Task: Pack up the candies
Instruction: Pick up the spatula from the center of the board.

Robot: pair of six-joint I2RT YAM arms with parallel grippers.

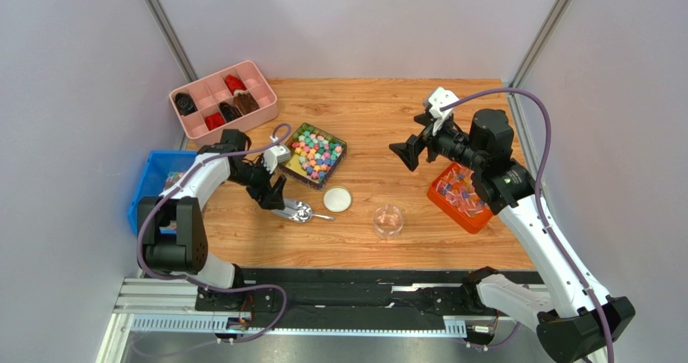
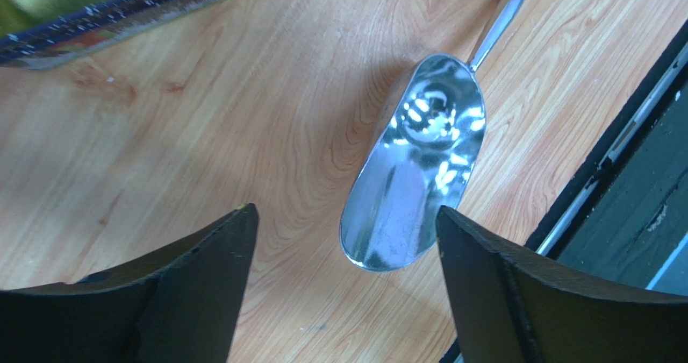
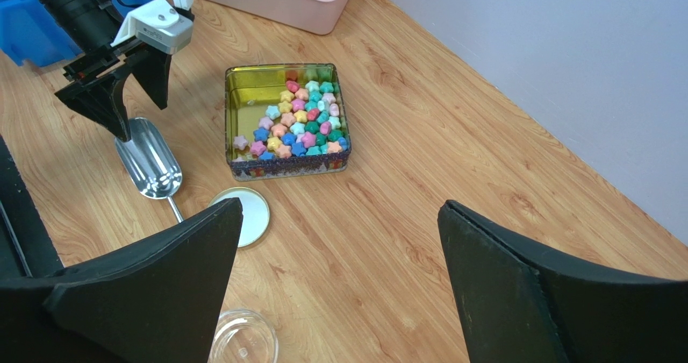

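Wooden table, grey walls on three sides. One square tin holds dozens of pastel candies, too many to count. One metal scoop, one round lid, one glass dish, one pink tray, one blue bin, one orange bin. Left gripper hangs wide apart over the scoop, empty. Right gripper is raised, spread wide, empty.

Left of centre in the top view, candies in tin, with scoop, lid, glass dish below, rightward.
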